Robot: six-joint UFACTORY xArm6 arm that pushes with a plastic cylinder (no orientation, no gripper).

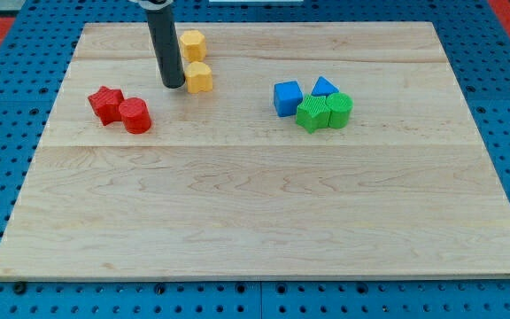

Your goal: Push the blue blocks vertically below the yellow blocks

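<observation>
Your arm carries no gripper here, only the dark rod, so nothing is grasped or released; my tip rests on the wooden counter near the view's top left, just to the left of the lower yellow block, very close to it or touching, which cannot be told. You can see the upper yellow block, a hexagonal shape, directly above that one, the two nearly touching. The blue cube sits well to the right of the yellows, and the blue triangular block lies just beside it on the right, partly behind the green pieces. The green star-like block and the green cylinder-like block touch each other just below the blues. Toward the view's left, the red star and the red cylinder sit pressed together, below and left of my tip.
</observation>
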